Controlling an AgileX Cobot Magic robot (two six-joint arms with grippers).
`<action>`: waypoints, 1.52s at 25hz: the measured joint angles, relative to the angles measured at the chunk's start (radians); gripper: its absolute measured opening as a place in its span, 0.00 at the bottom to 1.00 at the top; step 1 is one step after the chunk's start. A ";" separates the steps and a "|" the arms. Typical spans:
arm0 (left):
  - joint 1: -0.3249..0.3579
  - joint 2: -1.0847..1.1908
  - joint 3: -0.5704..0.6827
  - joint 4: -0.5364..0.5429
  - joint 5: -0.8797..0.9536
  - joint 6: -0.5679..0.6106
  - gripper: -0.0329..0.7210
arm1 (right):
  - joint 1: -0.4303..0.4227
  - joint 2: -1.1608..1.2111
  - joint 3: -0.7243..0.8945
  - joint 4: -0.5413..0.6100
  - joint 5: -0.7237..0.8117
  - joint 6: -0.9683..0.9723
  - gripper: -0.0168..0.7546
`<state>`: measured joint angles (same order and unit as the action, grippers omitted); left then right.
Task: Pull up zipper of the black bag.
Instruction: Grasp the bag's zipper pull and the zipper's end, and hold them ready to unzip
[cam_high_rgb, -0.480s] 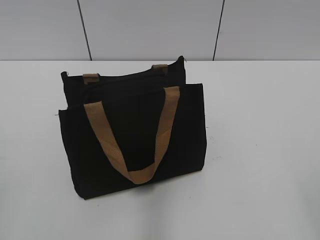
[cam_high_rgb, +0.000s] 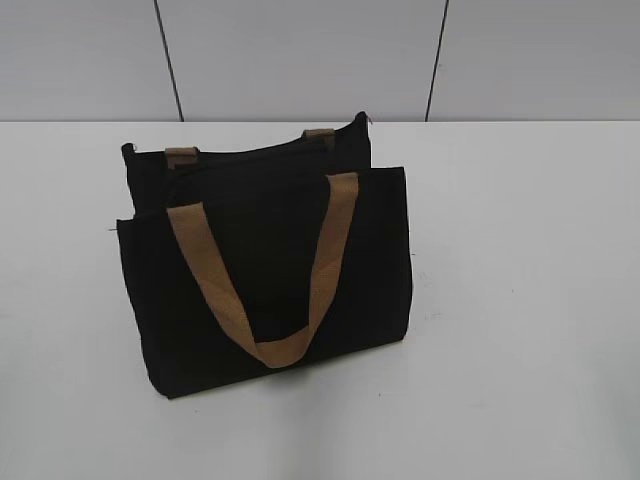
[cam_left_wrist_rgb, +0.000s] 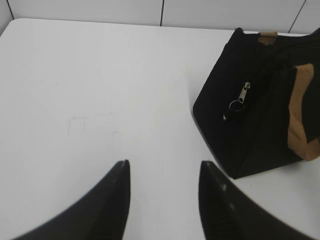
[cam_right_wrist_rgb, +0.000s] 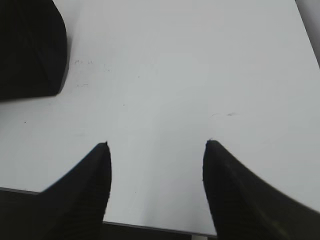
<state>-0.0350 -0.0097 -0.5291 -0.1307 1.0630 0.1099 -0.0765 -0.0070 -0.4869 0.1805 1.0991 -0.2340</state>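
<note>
— What fills your view, biggest thing first?

— The wide white flat bench (cam_high_rgb: 530, 300), backed by a pale grey panelled wall (cam_high_rgb: 300, 55). On the bench stands the rectangular black fabric bag (cam_high_rgb: 260, 290), upright, left of the middle in the exterior view, with its flat front pocket panel facing that camera.

— And on the bag?

— A tan-brown webbing loop handle (cam_high_rgb: 262, 290) hangs down over the front panel. The ends of a second tan handle (cam_high_rgb: 182, 156) show at the rear top edge.

— Where is the zipper?

— My left wrist view shows the bag's end wall, and the small silver metal pull tab of the zipper (cam_left_wrist_rgb: 245, 92) dangles there beside a small dark ring (cam_left_wrist_rgb: 235, 106). The zip line along the top is too dark for me to trace.

— Your tools?

— My left tool (cam_left_wrist_rgb: 164, 172) hangs over bare bench, its two black fingers spread apart, gripping nothing, the bag well off to its right. My right tool (cam_right_wrist_rgb: 157, 150) is spread wide as well, empty, above the bench near its front edge, with a corner of the bag at the upper left of its view.
</note>
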 joint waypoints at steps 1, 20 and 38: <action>0.000 0.000 0.000 0.000 0.000 0.000 0.49 | 0.000 0.000 0.000 0.000 0.000 0.000 0.61; 0.000 0.000 0.000 0.000 0.000 0.000 0.50 | 0.000 0.000 0.000 0.000 0.000 0.000 0.61; 0.000 0.000 0.000 0.131 -0.003 -0.030 0.81 | 0.000 0.000 0.000 0.000 0.000 0.000 0.61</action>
<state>-0.0350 -0.0097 -0.5291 0.0000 1.0601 0.0802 -0.0765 -0.0070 -0.4869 0.1805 1.0991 -0.2340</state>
